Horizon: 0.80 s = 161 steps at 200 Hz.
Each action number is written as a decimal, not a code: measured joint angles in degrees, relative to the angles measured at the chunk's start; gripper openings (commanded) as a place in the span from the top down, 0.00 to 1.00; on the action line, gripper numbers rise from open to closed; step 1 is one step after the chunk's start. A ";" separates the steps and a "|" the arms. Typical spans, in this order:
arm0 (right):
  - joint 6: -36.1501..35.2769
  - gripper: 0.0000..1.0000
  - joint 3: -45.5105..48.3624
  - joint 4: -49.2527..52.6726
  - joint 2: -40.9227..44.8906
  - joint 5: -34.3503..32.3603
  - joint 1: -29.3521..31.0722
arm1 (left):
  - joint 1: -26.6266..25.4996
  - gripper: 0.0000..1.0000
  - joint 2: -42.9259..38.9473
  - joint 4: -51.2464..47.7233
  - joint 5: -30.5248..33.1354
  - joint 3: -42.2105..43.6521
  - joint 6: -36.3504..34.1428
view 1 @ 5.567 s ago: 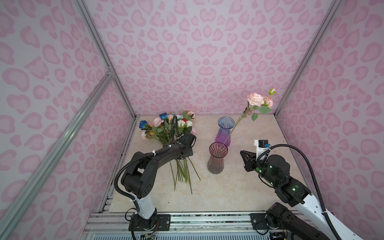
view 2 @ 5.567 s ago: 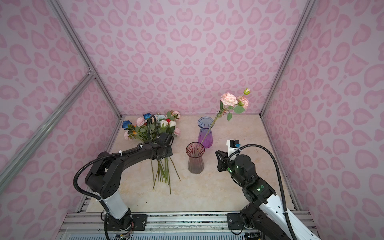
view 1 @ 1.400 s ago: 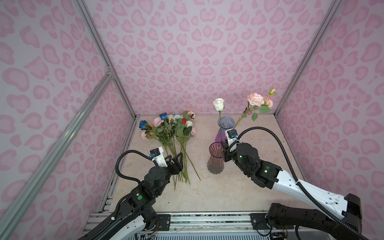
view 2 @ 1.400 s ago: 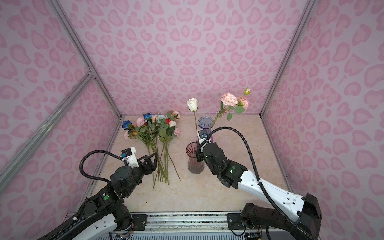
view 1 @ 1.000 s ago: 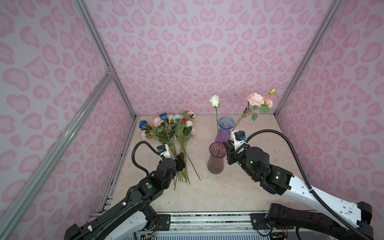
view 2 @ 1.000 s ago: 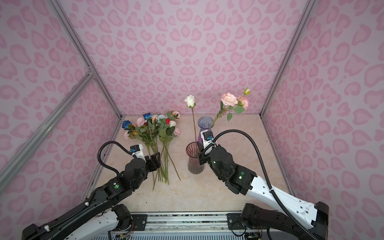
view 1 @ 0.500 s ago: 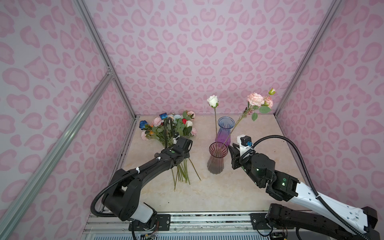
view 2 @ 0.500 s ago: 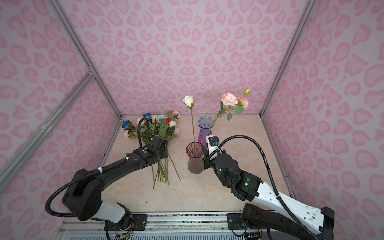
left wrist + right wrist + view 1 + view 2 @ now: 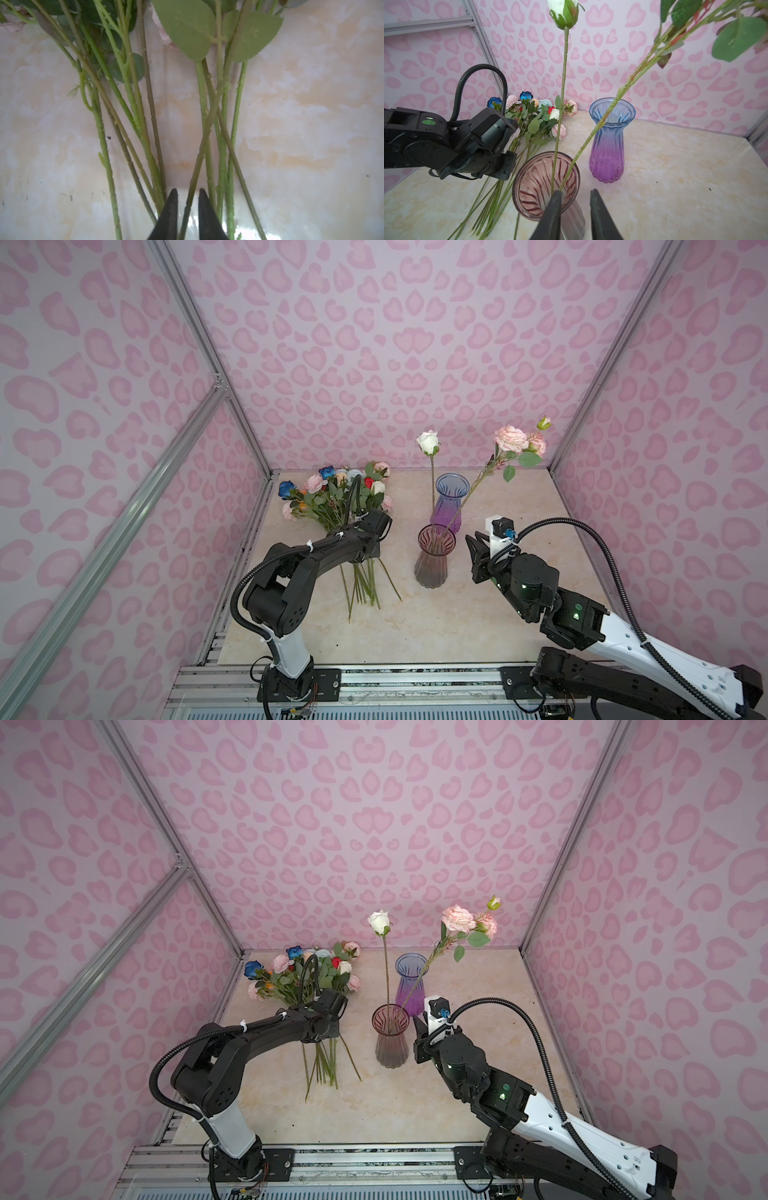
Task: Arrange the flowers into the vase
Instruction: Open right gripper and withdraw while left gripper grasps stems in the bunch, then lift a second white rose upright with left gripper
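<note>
Standing in the dusky-pink vase [image 9: 434, 560], front centre of the table [image 9: 415, 626]:
- one white rose [image 9: 428, 442], upright, newly released;
- one pink spray [image 9: 515, 439], leaning right, its stem crossing in front of the blue-purple vase [image 9: 449, 506], which holds nothing.

Right gripper [image 9: 575, 191]: backed away from the rose stem it was lowering a second ago. It is now just beside the pink vase's rim, jaws narrow, nothing between them.

Flowers left to place [image 9: 336, 497]: the main bunch, lying at back left, heads toward the wall, stems fanned toward the front.

Left gripper [image 9: 187, 190]: has swung out over those stems and drawn its jaws from wide to narrow around a single stem [image 9: 196, 172]. Whether they already pinch it cannot be told, since the contact sits at the very edge of the wrist view.

Reading: second flower delivered. The next pick appears under way, with most of the bunch still to go.
</note>
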<state>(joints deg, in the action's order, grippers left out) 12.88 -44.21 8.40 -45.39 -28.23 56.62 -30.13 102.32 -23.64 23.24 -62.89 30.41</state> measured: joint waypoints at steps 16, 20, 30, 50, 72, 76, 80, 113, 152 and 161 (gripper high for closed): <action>0.00 0.74 0.00 0.02 0.07 -0.02 -0.07 | 0.13 0.85 0.22 -0.07 -0.46 0.00 -0.02; 0.00 0.74 0.00 0.02 0.09 -0.02 -0.07 | 0.13 0.85 0.33 -0.09 -0.55 0.00 -0.02; 0.00 0.74 0.00 0.02 0.22 -0.02 -0.11 | 0.15 0.85 0.66 -0.11 -0.85 0.00 -0.09; -0.02 0.74 0.00 0.00 0.42 -0.20 -0.17 | 0.17 0.93 0.85 -0.26 -1.46 0.00 -0.42; -0.04 0.74 0.00 0.02 0.74 -0.26 -0.24 | 0.20 0.96 0.55 -0.33 -2.64 0.00 -0.46; -0.04 0.74 0.00 0.04 0.83 -0.26 -0.24 | 0.17 0.96 0.17 -0.46 -3.06 0.00 -0.57; -0.04 0.74 0.00 0.04 0.96 -0.26 -0.24 | 0.17 0.96 -0.33 -0.57 -3.41 0.00 -0.74; -0.09 0.74 -0.02 0.04 1.68 -0.46 -0.28 | 0.15 0.97 -7.87 -0.63 -7.04 0.00 -0.90; -0.09 0.73 -0.02 -0.15 1.95 -0.44 -0.28 | -0.52 0.97 -19.43 1.03 -11.41 2.05 -1.53; -0.07 0.72 -0.02 -0.37 1.88 -0.35 -0.28 | -0.79 0.97 -22.91 1.88 -12.37 3.54 -1.62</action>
<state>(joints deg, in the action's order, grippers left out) 12.82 -44.23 8.03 -43.51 -28.58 56.34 -30.92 79.42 -21.76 10.87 -59.35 28.80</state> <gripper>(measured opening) 0.268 0.065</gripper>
